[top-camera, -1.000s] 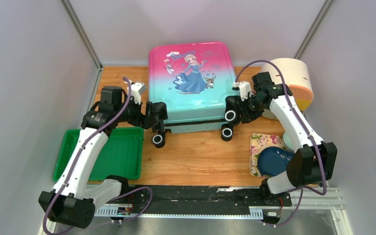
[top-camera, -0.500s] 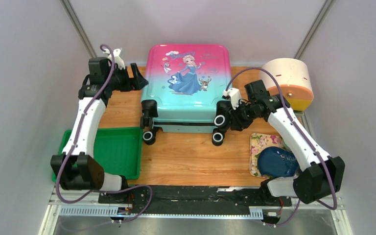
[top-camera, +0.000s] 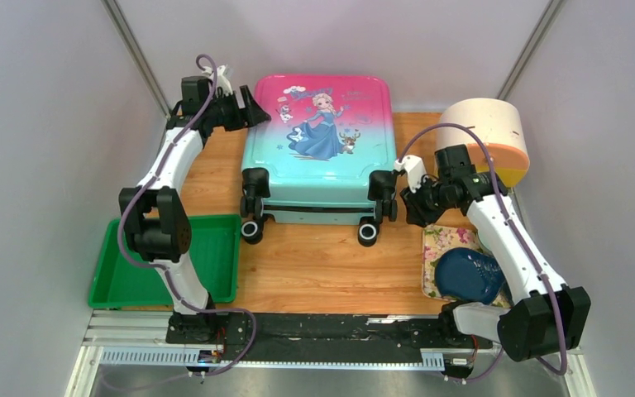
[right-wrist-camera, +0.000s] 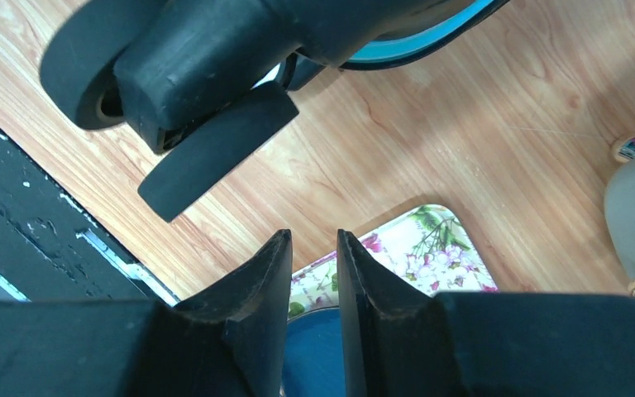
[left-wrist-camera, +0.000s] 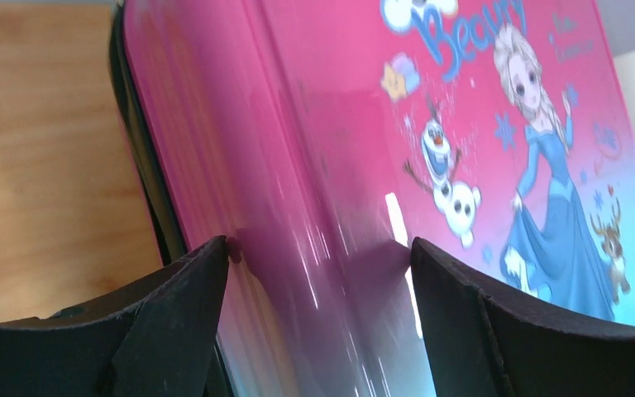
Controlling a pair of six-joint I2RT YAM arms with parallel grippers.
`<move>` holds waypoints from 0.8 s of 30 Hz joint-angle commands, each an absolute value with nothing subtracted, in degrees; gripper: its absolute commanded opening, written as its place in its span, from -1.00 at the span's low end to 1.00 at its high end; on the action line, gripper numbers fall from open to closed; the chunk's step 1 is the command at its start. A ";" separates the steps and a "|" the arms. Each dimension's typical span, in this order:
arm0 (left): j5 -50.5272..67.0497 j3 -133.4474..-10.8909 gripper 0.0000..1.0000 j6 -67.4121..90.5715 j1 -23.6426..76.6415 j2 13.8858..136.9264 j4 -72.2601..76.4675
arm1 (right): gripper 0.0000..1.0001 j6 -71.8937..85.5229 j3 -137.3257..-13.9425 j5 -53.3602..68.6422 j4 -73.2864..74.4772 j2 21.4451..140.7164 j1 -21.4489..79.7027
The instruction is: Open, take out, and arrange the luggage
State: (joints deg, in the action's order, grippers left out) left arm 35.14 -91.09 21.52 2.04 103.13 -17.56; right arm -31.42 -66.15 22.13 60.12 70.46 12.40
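Closed luggage (top-camera: pixel 318 141) flat on the counter (top-camera: pixel 322 265), print up, wheels toward the arms. Left jaws wide, straddling the pink far-left corner. Right jaws narrow, empty, near a right-hand wheel (right-wrist-camera: pixel 215 149).

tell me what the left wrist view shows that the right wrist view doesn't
Only left wrist: the pink printed shell of the luggage, with the left fingers spread wide on either side of its edge. Only right wrist: its black wheels, the floral tray, a dark blue item on it, and the right fingers nearly together, nothing between. Both: the luggage and the wooden table.
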 commanded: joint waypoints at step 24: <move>26.55 -89.23 0.89 8.88 -4.22 78.09 -28.46 | -0.35 -14.25 -69.95 22.42 29.01 80.49 32.34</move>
